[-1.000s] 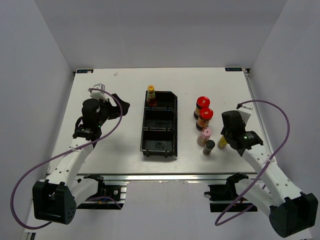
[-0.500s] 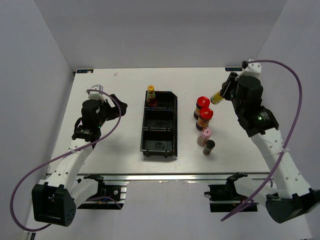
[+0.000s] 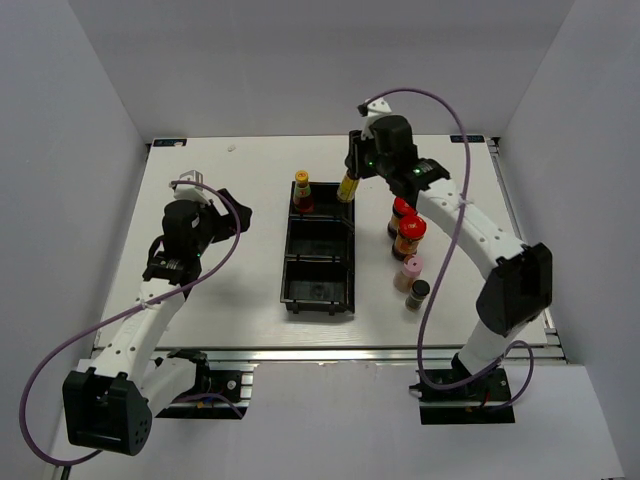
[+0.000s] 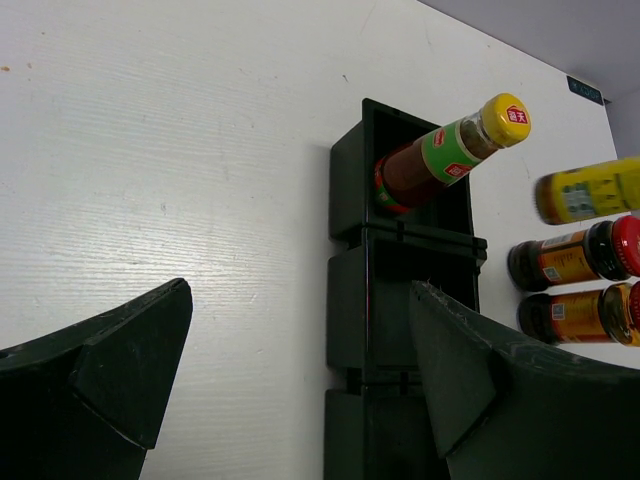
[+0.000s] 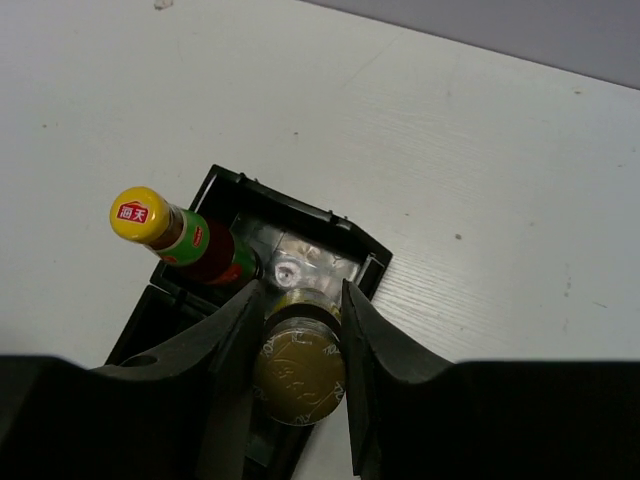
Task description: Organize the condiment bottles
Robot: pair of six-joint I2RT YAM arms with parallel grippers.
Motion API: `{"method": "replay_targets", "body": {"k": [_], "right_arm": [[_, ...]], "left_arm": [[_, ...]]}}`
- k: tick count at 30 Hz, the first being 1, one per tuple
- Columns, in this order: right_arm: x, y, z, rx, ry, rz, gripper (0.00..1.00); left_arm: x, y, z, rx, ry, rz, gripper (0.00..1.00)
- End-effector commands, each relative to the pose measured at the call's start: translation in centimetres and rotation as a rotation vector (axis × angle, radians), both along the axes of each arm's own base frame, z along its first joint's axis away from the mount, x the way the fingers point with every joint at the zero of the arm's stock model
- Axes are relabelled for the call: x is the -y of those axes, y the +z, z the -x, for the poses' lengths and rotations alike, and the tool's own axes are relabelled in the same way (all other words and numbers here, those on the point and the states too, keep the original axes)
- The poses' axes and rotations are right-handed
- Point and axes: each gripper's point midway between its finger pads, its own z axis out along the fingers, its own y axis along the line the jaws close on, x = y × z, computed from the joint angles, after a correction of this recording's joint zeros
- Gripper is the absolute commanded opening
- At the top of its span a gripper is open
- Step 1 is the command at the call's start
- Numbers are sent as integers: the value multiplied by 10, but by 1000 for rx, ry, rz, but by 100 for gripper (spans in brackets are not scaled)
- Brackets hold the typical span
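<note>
My right gripper (image 3: 352, 180) is shut on a slim brown bottle with a yellow label (image 3: 347, 187) and holds it above the far compartment of the black bin (image 3: 322, 295); the right wrist view shows its yellow cap (image 5: 298, 368) between my fingers. A brown bottle with a yellow cap (image 3: 301, 190) stands in that compartment (image 4: 450, 150) (image 5: 180, 240). Two red-lidded jars (image 3: 407, 225), a pink-capped bottle (image 3: 409, 271) and a black-capped bottle (image 3: 417, 295) stand right of the bin. My left gripper (image 3: 235, 205) is open and empty, left of the bin.
The bin's middle and near compartments hold nothing. In the left wrist view the held yellow-labelled bottle (image 4: 590, 188) and the two red-lidded jars (image 4: 575, 285) show at the right edge. The table's far edge runs behind the bin.
My right arm lifted the yellow-labelled bottle from the table's right side, swung it up and left, and now holds it over the bin's far compartment. The left arm has hardly moved.
</note>
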Motion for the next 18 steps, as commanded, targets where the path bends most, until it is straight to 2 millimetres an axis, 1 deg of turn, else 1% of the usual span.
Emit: {"method": "replay_targets", "body": {"k": [1, 2, 4, 6, 7, 9, 12, 13, 15, 16, 18], "right_arm": [[-25, 56, -17, 162, 52, -76, 2], [-32, 44, -22, 141, 62, -66, 2], [-41, 37, -24, 131, 74, -62, 2], [-50, 21, -25, 107, 82, -46, 2], [-52, 20, -26, 118, 83, -45, 2], [-59, 11, -26, 122, 90, -31, 2], [-68, -5, -31, 121, 93, -9, 2], [-69, -15, -35, 112, 83, 6, 2], [-73, -23, -37, 108, 88, 23, 2], [-75, -33, -40, 93, 88, 34, 2], [-79, -44, -39, 74, 93, 49, 3]], "left_arm": [[-1, 16, -2, 30, 12, 5, 98], [-1, 16, -2, 28, 11, 1, 98], [-3, 15, -2, 26, 21, -4, 98], [-4, 18, -2, 32, 23, -3, 98], [-3, 18, -2, 33, 21, -3, 98], [-3, 19, -1, 38, 20, -1, 98], [-3, 20, 0, 39, 15, 1, 98], [-2, 20, 0, 42, 13, 2, 98], [-1, 20, 1, 45, 8, 4, 98], [-1, 20, 1, 45, 7, 4, 98], [-1, 20, 1, 42, 8, 3, 98]]}}
